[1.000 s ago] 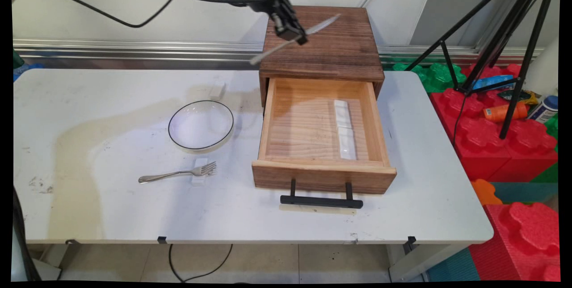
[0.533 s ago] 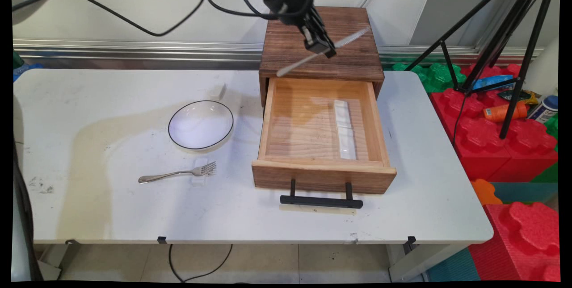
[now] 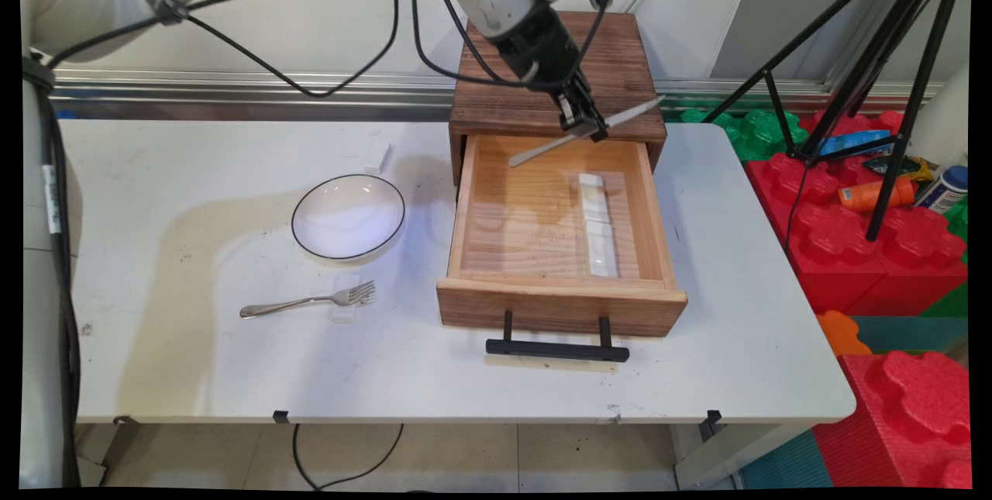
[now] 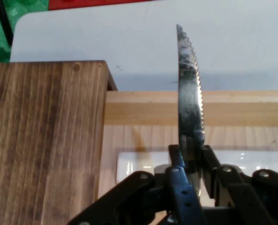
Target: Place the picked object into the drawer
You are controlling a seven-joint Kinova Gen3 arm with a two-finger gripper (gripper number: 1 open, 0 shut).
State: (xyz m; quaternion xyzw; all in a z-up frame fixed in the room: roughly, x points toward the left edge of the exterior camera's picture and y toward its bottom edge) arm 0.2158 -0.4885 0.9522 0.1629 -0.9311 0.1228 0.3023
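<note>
pincer [image 3: 587, 128]: pressed on a serrated knife [image 3: 583, 132], gripping it near mid-length
knife: held level above the back of the open drawer [image 3: 655, 229], blade toward the far right
drawer: below the pincer, white rests [image 3: 598, 225] lie inside
bench [image 3: 194, 360]: plate [image 3: 348, 217] and fork [image 3: 310, 301] lie well left of the pincer

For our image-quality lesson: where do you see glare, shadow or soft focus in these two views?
Main view: a soft shadow lies on the table around the bowl; the white rest in the drawer glints. Hand view: the knife blade is sharp, the gripper linkage close to the lens softer.
</note>
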